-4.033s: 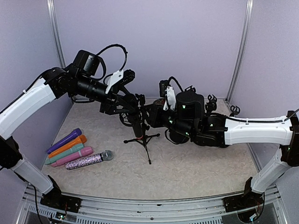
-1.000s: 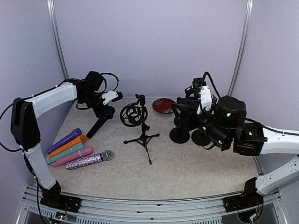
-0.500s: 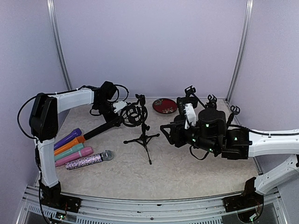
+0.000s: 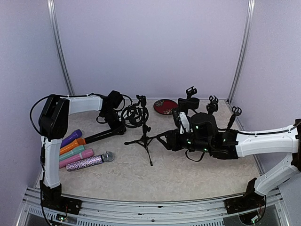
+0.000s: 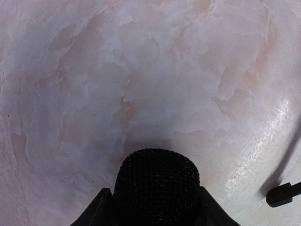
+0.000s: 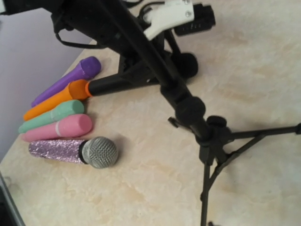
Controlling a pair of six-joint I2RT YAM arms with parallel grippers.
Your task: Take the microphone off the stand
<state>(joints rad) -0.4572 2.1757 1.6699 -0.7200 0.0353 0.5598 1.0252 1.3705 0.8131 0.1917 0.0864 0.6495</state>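
The black microphone [image 4: 99, 135] lies slanted on the table to the left of the tripod stand [image 4: 143, 136]. The stand's round shock mount [image 4: 134, 116] is empty. My left gripper [image 4: 117, 126] is low at the table and shut on the microphone's head end. In the left wrist view the black mesh head [image 5: 155, 186] fills the gap between my fingers [image 5: 96, 212]. In the right wrist view the microphone's body [image 6: 117, 84] runs behind the stand pole [image 6: 190, 110]. My right gripper [image 4: 162, 138] hovers just right of the stand's legs; its fingers are out of its wrist view.
Several coloured microphones lie in a row at the left: purple [image 4: 70, 138], orange [image 4: 70, 146], pink [image 4: 75, 157] and a glittery one with a silver head [image 4: 89, 161]. A red disc [image 4: 165, 106] and black clip stands [image 4: 212, 104] are at the back right.
My left arm has carried the black microphone away from the stand and lowered it onto the table beside the coloured ones. My right arm has swung left and down toward the stand's legs.
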